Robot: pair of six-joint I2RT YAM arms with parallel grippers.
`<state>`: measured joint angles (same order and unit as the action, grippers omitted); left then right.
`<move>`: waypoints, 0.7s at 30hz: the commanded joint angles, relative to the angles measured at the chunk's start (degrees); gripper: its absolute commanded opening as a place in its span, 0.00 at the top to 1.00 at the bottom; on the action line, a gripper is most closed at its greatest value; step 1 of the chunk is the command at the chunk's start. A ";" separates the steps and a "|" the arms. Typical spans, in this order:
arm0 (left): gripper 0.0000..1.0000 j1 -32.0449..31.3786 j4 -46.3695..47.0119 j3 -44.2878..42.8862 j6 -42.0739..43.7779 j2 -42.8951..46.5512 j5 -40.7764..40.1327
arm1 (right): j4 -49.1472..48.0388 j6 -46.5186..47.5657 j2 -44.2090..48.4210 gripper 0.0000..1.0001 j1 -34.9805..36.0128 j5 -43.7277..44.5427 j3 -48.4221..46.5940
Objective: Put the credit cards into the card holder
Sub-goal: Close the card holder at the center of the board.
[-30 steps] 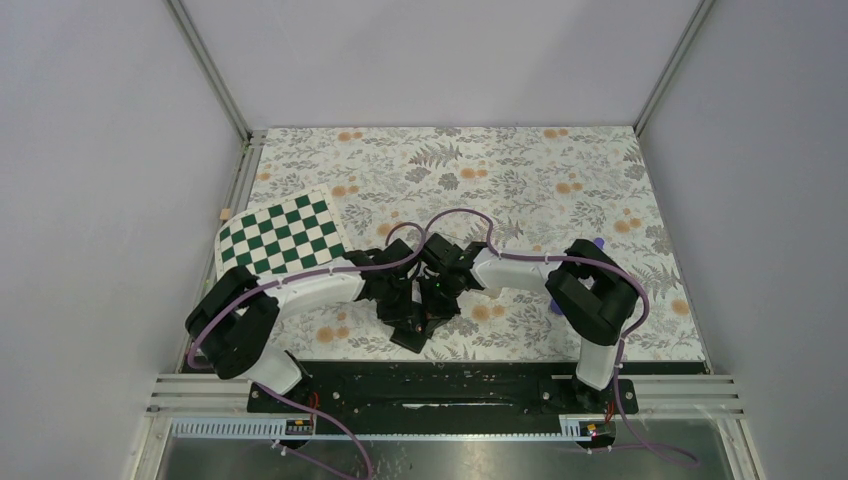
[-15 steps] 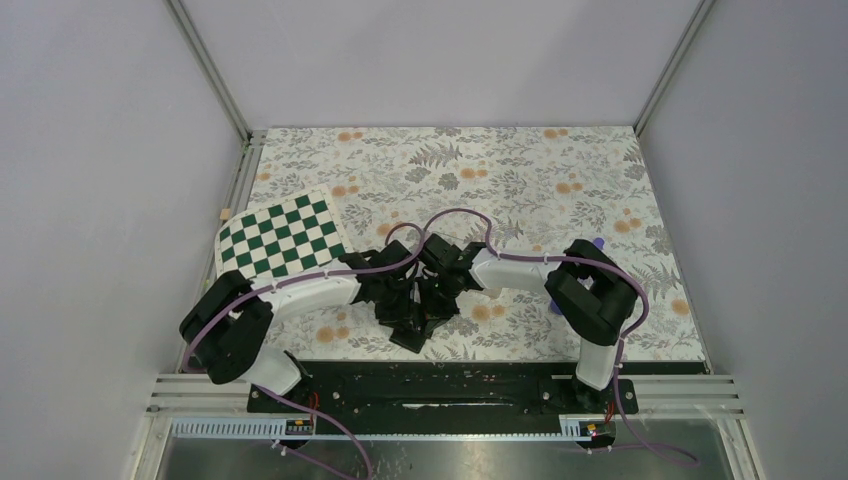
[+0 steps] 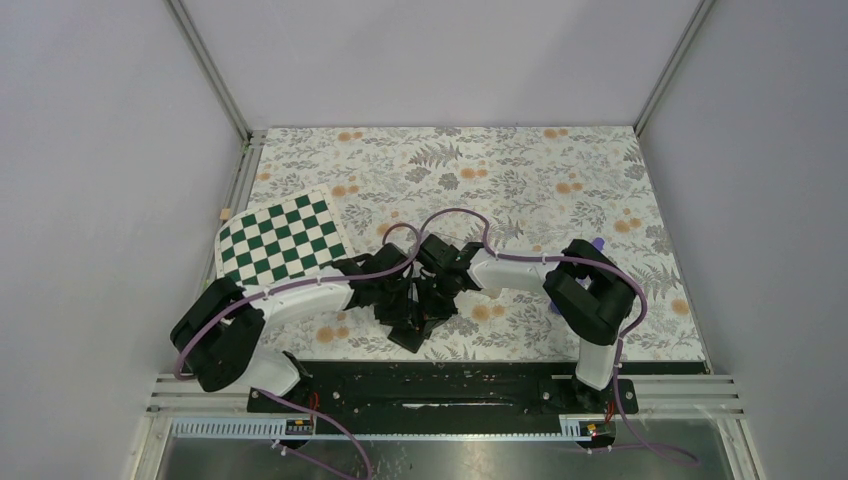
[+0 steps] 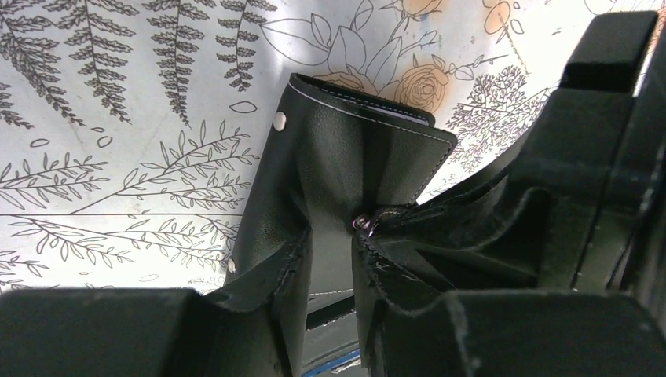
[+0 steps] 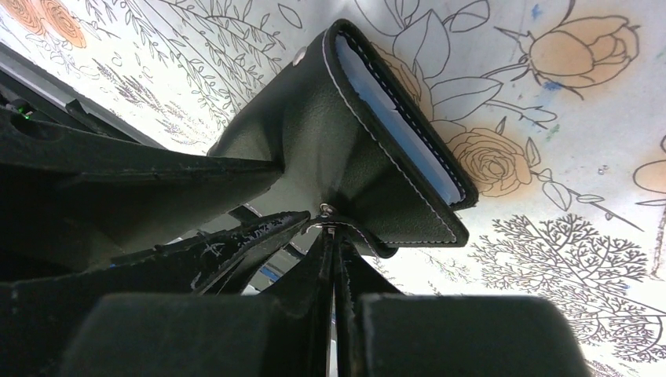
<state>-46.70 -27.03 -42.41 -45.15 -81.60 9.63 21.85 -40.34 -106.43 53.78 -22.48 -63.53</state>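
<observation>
**Right wrist view: holder pinched, no cards in sight**

Right gripper is fully closed on the snap tab of the card holder. The holder sits tented, far edge apparently down on the desk, with pale blue pockets showing at its open edge. Left gripper straddles a fold of the same holder, jaws a narrow gap apart; can't tell if it actually bites.

Credit cards not visible in any view.

Risks:
- The tab is a thin hold, so a pull from the left arm could slip it out or strain the snap.
- Both arms crowd one spot, so fingers may clash.

Surroundings: floral-print desk cover, checkerboard at left, plain pale walls, aluminium frame posts.
</observation>
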 commanded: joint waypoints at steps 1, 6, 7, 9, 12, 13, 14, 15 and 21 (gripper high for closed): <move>0.73 -0.59 8.39 0.72 0.87 2.80 3.09 | 0.29 0.76 -5.08 1.00 1.86 6.43 1.42; 0.75 -0.54 11.26 3.49 -1.32 5.54 3.07 | 0.23 0.79 -5.06 1.00 1.86 6.22 1.34; 0.75 -0.54 11.29 3.82 -1.68 6.38 2.34 | 0.29 0.79 -5.02 1.00 1.86 6.23 1.32; 0.75 -0.46 11.31 4.51 -2.53 7.94 1.26 | 0.22 0.79 -5.01 1.00 1.86 6.11 1.31; 0.75 -0.05 12.24 5.98 -3.59 10.65 0.70 | 0.05 0.79 -5.01 1.00 1.86 5.91 1.30; 0.75 0.16 12.60 6.46 -3.85 11.31 0.81 | 0.02 0.79 -5.06 1.00 1.86 5.87 1.38; 0.75 0.38 13.14 6.90 -4.03 11.63 1.29 | -0.01 0.79 -5.05 1.00 1.86 5.68 1.32; 0.75 0.58 13.74 7.30 -4.07 11.79 1.92 | -0.10 0.75 -5.09 1.00 1.86 5.58 1.38; 0.78 0.73 13.34 7.15 -3.02 8.93 3.12 | -0.28 0.80 -5.26 1.00 1.86 5.32 1.39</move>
<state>-46.19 -15.99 -35.14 -48.31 -70.98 11.07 22.00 -40.18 -106.69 53.91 -22.61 -63.75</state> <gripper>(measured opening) 0.227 0.025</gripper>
